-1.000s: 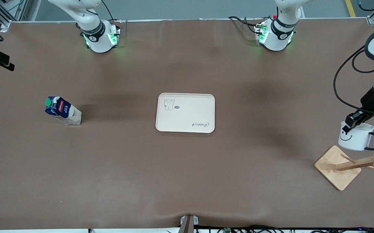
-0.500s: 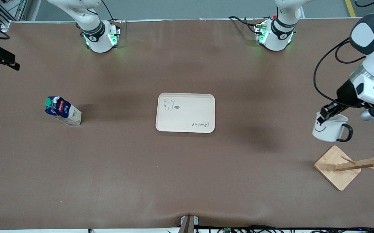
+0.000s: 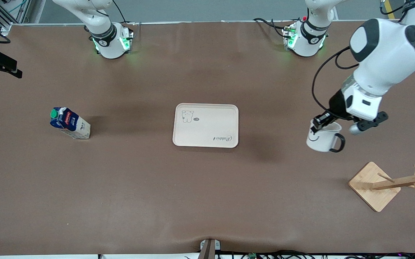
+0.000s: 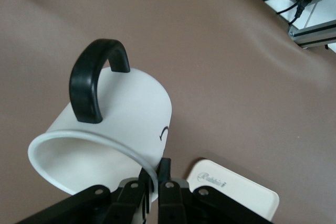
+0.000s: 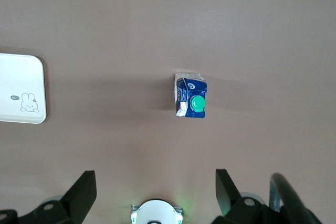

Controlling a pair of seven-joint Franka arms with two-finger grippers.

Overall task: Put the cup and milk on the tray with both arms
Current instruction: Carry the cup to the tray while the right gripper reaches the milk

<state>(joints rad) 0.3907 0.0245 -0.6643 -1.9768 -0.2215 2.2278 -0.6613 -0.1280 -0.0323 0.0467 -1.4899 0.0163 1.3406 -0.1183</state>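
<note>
Left gripper (image 3: 318,124) fingers pinched the cup (image 3: 322,138) rim, over the desk (image 3: 207,201) short of the tray (image 3: 206,125). Milk (image 3: 70,123) untouched near the right arm's end; right gripper (image 5: 155,190) fingers spread above it. Nothing placed.

A matte brown-covered worktop (image 3: 207,201) fills the scene, evenly lit with soft shadows. A light wooden peg rack (image 3: 387,184) on a square base stands at the left arm's end. Grey floor (image 3: 211,10) borders the top edge.
</note>
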